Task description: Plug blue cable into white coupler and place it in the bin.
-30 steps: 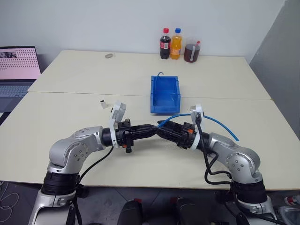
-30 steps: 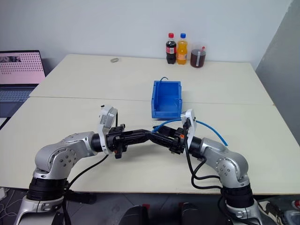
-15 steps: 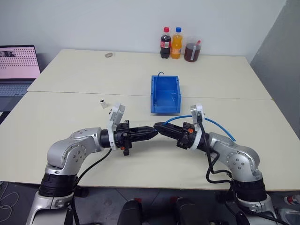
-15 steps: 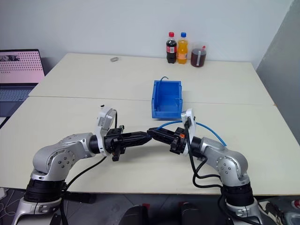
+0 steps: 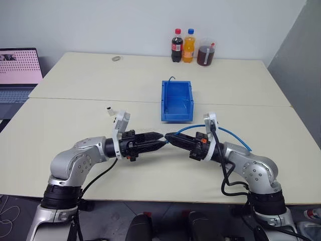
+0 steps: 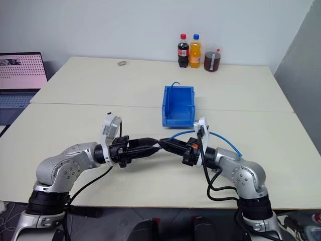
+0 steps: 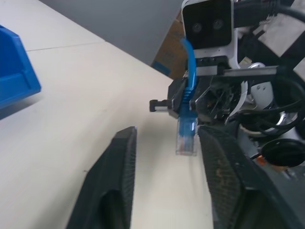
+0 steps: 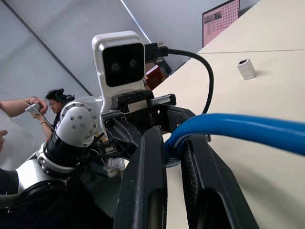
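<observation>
My right gripper (image 5: 169, 138) is shut on the blue cable (image 5: 230, 134) just behind its clear plug (image 7: 187, 136), and the rest of the cable arcs back over that arm. My left gripper (image 5: 159, 138) faces it tip to tip well above the table. It is open, and the plug hangs just ahead of its spread fingers (image 7: 125, 157) without touching them. The white coupler (image 5: 108, 109) stands alone on the table behind the left arm, also seen as a small white coupler (image 8: 246, 68) in the right wrist view. The bin (image 5: 176, 100) sits at mid-table beyond both grippers.
Two soda bottles (image 5: 182, 46) and a jar of dark liquid (image 5: 205, 54) stand at the far edge. A laptop (image 5: 17, 70) is at far left, and a small grey object (image 5: 116, 58) lies at the far left of the table. A person (image 8: 52, 98) appears in the right wrist view.
The left gripper has drawn back to the left, away from the right one, and opened its fingers. The right arm has stayed in place with the cable.
</observation>
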Robot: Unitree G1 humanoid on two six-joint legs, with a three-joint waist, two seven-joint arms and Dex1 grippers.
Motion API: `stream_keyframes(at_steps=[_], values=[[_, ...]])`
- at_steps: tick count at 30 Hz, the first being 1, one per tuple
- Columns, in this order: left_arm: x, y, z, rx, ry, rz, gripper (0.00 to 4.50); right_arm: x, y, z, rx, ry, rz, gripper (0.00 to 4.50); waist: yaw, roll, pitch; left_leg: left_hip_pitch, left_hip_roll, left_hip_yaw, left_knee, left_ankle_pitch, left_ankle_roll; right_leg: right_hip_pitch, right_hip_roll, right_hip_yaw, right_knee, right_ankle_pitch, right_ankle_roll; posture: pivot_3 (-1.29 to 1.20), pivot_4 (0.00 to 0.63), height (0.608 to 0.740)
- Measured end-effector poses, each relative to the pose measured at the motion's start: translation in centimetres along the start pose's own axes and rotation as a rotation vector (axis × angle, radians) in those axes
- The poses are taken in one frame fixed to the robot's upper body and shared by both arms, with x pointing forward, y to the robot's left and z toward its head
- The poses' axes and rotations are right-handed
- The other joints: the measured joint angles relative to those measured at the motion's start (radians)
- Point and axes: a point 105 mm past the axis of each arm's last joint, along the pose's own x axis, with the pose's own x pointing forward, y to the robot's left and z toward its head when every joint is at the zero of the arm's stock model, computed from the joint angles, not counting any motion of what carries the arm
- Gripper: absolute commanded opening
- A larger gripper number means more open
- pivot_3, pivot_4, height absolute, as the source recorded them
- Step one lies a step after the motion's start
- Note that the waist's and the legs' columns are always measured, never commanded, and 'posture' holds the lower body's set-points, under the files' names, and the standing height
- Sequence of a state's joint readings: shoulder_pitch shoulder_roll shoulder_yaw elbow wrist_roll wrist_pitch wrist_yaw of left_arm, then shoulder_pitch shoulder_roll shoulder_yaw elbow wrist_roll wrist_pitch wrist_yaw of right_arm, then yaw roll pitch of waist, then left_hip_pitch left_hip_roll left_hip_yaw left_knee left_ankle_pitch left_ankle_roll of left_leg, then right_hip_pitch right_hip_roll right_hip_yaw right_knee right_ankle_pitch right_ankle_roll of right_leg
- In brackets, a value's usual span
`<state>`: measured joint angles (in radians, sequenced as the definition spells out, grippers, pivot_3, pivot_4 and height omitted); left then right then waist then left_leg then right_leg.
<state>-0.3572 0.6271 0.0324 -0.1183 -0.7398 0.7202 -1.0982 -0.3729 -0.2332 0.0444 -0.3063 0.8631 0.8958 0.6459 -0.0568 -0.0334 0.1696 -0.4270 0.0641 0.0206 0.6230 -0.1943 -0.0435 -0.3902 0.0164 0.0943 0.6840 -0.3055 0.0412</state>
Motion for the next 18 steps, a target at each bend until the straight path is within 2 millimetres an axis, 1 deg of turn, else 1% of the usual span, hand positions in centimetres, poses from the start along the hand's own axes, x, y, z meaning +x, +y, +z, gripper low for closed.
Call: stream_keyframes(at_steps=[4, 7, 9, 11, 14, 15, 16, 17, 18], values=[[-1.0, 1.5, -1.0, 0.090, 0.045, 0.137, 3.87, 0.0, -0.1, 0.1, -0.018, -0.002, -0.007, 0.13, 0.001, 0.000, 0.000, -0.001, 0.000, 0.000, -0.001, 0.000, 0.000, 0.000, 0.000, 0.000, -0.002, 0.000, 0.000, 0.00, 0.150, 0.740], [-1.8, 1.8, -1.8, 0.138, 0.059, 0.213, 4.45, 0.0, -0.4, 0.3, -0.033, -0.009, -0.015, 0.13, 0.001, 0.000, 0.000, -0.003, 0.000, 0.000, -0.001, 0.000, 0.000, -0.001, -0.001, 0.000, -0.003, 0.001, -0.001, 0.00, 0.150, 0.740], [-2.3, 1.8, -1.9, 0.152, 0.054, 0.244, 4.50, 0.0, -0.5, 0.4, -0.041, -0.010, -0.023, 0.13, 0.001, 0.000, 0.000, -0.004, 0.000, 0.000, -0.001, 0.000, -0.001, -0.003, -0.001, -0.001, -0.002, 0.001, -0.001, 0.00, 0.150, 0.740], [-2.9, 2.4, -1.6, 0.184, 0.028, 0.329, 4.50, -0.2, -0.8, 0.4, -0.050, -0.009, -0.037, 0.13, 0.001, 0.000, 0.000, -0.004, 0.000, -0.001, -0.001, 0.000, 0.000, -0.003, -0.001, -0.001, -0.002, 0.001, -0.001, 0.00, 0.150, 0.740], [-3.6, 4.1, -1.0, 0.225, -0.034, 0.522, 4.50, -0.5, -1.3, 0.4, -0.061, -0.003, -0.061, 0.13, 0.005, 0.000, 0.000, -0.005, 0.000, -0.001, 0.000, 0.000, 0.000, -0.003, -0.001, -0.001, -0.002, 0.001, 0.000, 0.00, 0.150, 0.740], [-3.9, 4.8, -1.0, 0.240, -0.041, 0.603, 4.50, -0.5, -1.4, 0.4, -0.062, -0.003, -0.066, 0.13, 0.005, 0.000, 0.000, -0.005, 0.000, -0.001, 0.000, 0.000, 0.000, -0.003, -0.001, -0.001, -0.002, 0.001, 0.001, 0.00, 0.150, 0.740], [-4.1, 5.2, -1.0, 0.244, -0.043, 0.646, 4.50, -0.6, -1.5, 0.4, -0.064, -0.003, -0.068, 0.13, 0.006, 0.000, 0.000, -0.005, 0.000, -0.002, 0.000, 0.000, 0.000, -0.002, -0.001, -0.001, -0.003, 0.002, 0.001, 0.00, 0.150, 0.740], [-4.6, 6.2, -1.0, 0.243, -0.050, 0.750, 4.50, -0.6, -1.5, 0.5, -0.068, -0.005, -0.072, 0.13, 0.006, 0.000, 0.000, -0.005, 0.000, -0.001, 0.000, 0.000, 0.000, -0.002, -0.001, -0.001, -0.002, 0.002, 0.001, 0.00, 0.150, 0.740], [-4.8, 6.7, -1.1, 0.235, -0.057, 0.808, 4.50, -0.7, -1.6, 0.5, -0.069, -0.004, -0.075, 0.13, 0.007, 0.000, 0.000, -0.005, 0.000, -0.002, 0.001, 0.000, 0.000, -0.002, -0.001, -0.001, -0.002, 0.002, 0.001, 0.00, 0.150, 0.740]])
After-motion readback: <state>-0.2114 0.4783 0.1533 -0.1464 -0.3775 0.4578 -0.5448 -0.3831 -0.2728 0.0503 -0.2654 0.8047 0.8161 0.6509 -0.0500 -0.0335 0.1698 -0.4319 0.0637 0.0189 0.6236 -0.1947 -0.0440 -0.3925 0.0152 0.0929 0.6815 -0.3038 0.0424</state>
